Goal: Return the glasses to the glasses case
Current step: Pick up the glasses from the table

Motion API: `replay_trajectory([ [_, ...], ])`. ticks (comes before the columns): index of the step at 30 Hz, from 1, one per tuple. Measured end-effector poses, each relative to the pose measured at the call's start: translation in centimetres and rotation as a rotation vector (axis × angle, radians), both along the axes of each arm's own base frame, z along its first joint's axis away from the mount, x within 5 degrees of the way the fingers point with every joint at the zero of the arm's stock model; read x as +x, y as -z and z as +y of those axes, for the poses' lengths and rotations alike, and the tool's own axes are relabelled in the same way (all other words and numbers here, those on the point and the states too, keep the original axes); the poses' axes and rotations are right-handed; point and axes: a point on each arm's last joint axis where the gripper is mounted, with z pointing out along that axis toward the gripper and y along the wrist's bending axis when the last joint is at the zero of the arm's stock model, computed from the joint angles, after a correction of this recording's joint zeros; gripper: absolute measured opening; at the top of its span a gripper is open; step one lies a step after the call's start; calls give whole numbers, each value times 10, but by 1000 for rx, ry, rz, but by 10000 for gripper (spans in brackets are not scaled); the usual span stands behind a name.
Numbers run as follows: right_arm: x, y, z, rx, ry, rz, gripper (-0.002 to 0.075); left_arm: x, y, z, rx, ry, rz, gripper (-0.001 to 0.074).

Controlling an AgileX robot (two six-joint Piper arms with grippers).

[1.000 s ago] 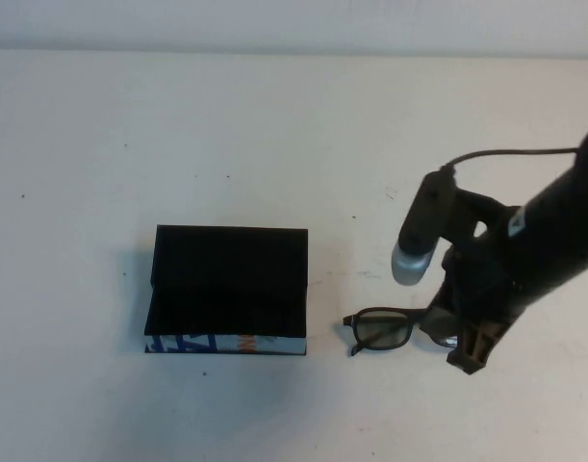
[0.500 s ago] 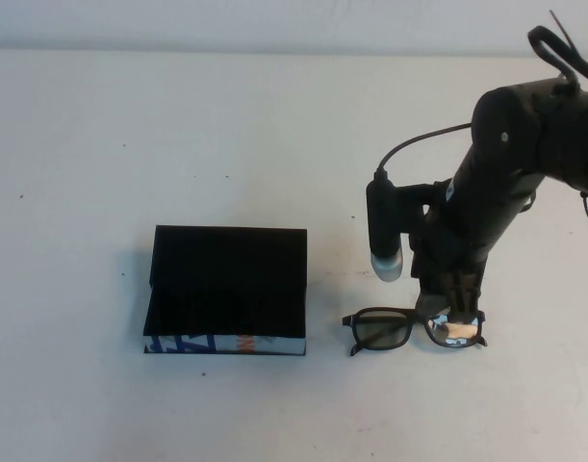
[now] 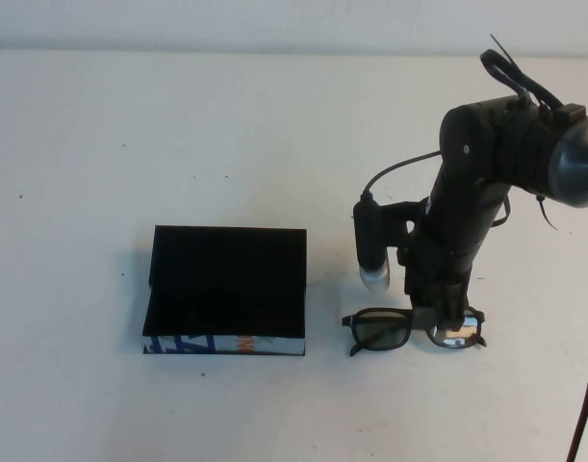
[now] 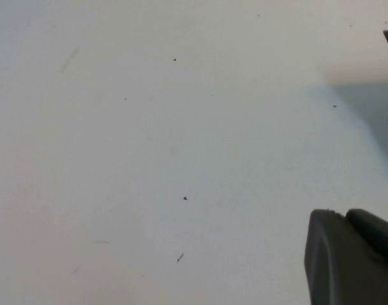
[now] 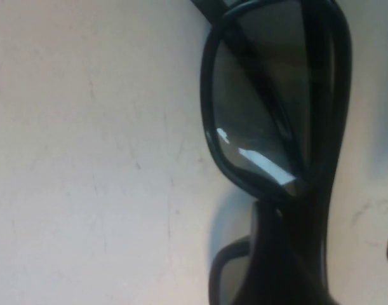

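Since a second ago my right arm has swung in from the table's right edge and risen more upright, so my right gripper now hangs directly over the bridge of the dark thick-framed plastic glasses, which lie where they lay before. Starting at the left: my left gripper shows only as a dark edge in its own wrist view over bare white table, and I cannot tell how its fingers stand. Next comes the black rectangular flat-lidded glasses case, near the table's front; its front edge carries white, blue and orange lettering I cannot read. Just to its right, apart from it, the glasses rest folded on the table, lenses tinted and reflective. My right gripper's jaws stand wide, holding nothing. I judge the frame light, stiff and somewhat slippery, the lenses scratch-prone, so I would pinch the bridge, not the glass.
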Motion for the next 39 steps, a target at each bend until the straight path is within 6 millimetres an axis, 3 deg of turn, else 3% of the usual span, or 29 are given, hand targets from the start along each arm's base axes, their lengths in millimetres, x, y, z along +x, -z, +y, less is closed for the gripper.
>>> replay_trajectory([
  [23,4,9,2,-5,2,8,325,0,0,0,0,0,0,-3],
  [39,2,9,1,-11,-1,24,97,0,0,0,0,0,0,-3],
])
